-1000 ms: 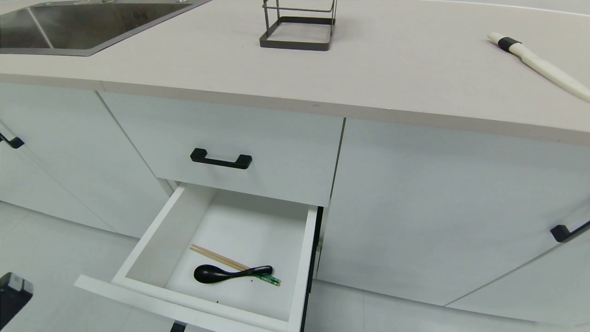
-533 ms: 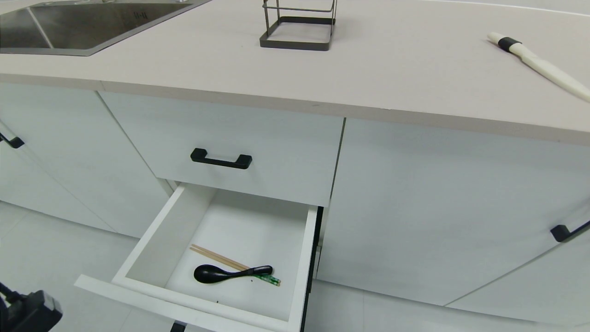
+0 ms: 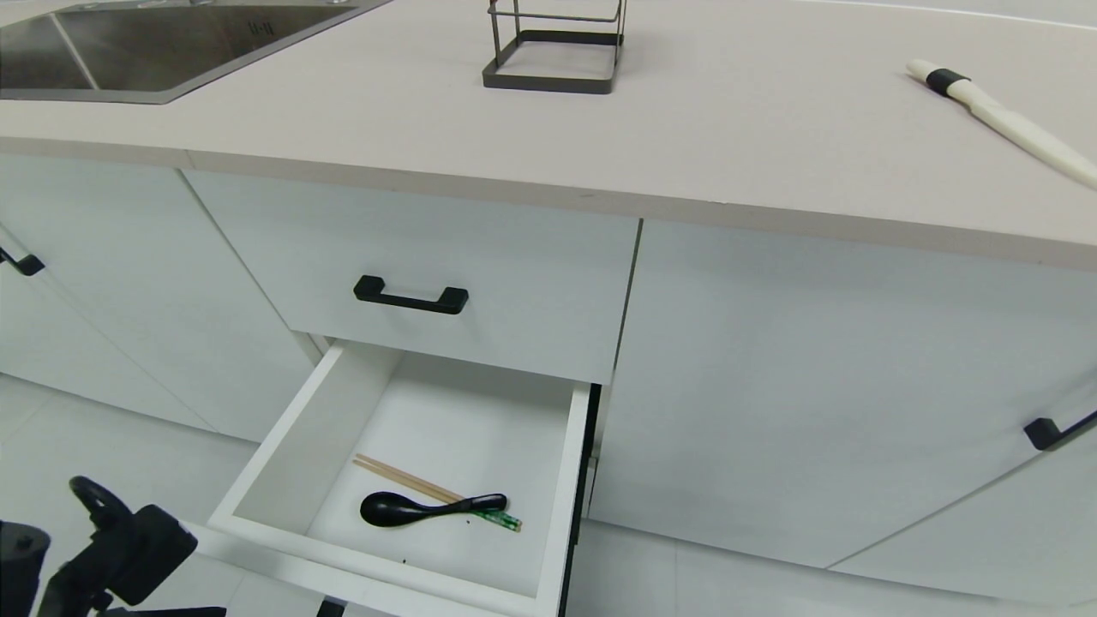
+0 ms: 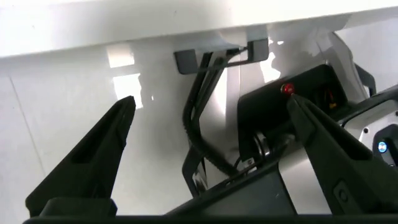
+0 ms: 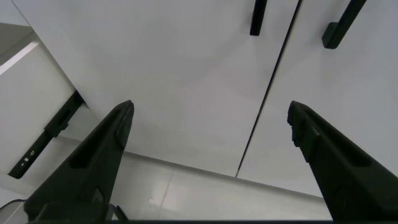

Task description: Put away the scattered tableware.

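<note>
The lower drawer (image 3: 287, 441) stands pulled out. Inside it a black spoon (image 3: 420, 508) lies across a pair of wooden chopsticks (image 3: 411, 482) with green tips. On the countertop at the far right rests a white utensil (image 3: 1007, 122) with a black band. My left arm (image 3: 120, 553) is low beside the drawer front's left corner. My left gripper (image 4: 210, 102) is open with nothing between its fingers, below a white panel with a black handle (image 4: 221, 53). My right gripper (image 5: 210, 107) is open and empty, facing white cabinet doors.
A dark metal rack (image 3: 553, 51) stands at the back of the countertop (image 3: 686, 146) and a steel sink (image 3: 154, 43) is at the far left. The upper drawer with a black handle (image 3: 411, 297) is closed. Cabinet doors with black handles (image 5: 256, 15) flank the drawers.
My left arm has come down and to the right, closer to the drawer front's left end. The drawer's contents have not moved.
</note>
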### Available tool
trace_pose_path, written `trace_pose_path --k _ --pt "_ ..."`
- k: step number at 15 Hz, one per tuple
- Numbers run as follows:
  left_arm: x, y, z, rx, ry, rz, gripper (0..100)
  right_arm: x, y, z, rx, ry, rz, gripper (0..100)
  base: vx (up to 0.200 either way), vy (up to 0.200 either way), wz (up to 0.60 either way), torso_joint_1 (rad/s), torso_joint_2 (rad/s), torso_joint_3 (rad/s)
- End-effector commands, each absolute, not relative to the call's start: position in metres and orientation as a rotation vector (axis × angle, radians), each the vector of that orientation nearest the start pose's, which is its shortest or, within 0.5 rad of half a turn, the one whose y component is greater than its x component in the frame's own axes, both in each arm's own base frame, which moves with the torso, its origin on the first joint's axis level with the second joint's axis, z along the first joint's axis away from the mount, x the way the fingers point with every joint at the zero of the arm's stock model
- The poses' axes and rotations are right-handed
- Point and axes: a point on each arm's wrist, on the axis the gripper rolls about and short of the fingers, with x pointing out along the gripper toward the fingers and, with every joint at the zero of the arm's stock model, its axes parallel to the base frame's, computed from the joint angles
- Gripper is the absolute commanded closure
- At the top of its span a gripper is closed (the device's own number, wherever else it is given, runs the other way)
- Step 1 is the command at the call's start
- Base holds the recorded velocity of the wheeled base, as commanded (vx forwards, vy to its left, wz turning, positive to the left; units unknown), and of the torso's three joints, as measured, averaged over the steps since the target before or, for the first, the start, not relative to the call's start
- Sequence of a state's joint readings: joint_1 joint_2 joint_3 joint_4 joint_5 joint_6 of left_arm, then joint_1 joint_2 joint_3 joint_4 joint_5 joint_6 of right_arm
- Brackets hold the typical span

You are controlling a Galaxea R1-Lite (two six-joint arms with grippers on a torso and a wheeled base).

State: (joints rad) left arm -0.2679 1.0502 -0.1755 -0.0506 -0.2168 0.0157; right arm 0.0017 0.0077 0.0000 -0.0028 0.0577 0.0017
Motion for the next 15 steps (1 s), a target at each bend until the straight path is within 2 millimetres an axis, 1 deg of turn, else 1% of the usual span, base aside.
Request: trace_pose_path --k 1,4,5,6,10,15 --pt "0.090 -0.029 0.099 0.036 0.843 -0.455 0 -0.022 0.001 0.076 0.002 0.008 0.060 0 0.000 0.000 0.00 0.000 0.00 0.000" --pt "0.102 -0.030 0.099 0.044 0.817 -0.412 0 -0.022 0.001 0.076 0.002 0.008 0.060 0 0.000 0.000 0.00 0.000 0.00 0.000" --pt "0.111 -0.032 0.099 0.042 0.791 -0.409 0 -0.022 0.001 0.076 0.002 0.008 0.060 0 0.000 0.000 0.00 0.000 0.00 0.000" --pt "0.116 -0.034 0.099 0.042 0.775 -0.410 0 -0.022 0.001 0.076 0.002 0.008 0.060 0 0.000 0.000 0.00 0.000 0.00 0.000" --pt "0.121 -0.035 0.099 0.049 0.762 -0.414 0 -0.022 0.001 0.076 0.002 0.008 0.060 0 0.000 0.000 0.00 0.000 0.00 0.000" --pt "0.140 -0.040 0.102 0.050 0.727 -0.416 0 -0.022 0.001 0.076 0.002 0.008 0.060 0 0.000 0.000 0.00 0.000 0.00 0.000"
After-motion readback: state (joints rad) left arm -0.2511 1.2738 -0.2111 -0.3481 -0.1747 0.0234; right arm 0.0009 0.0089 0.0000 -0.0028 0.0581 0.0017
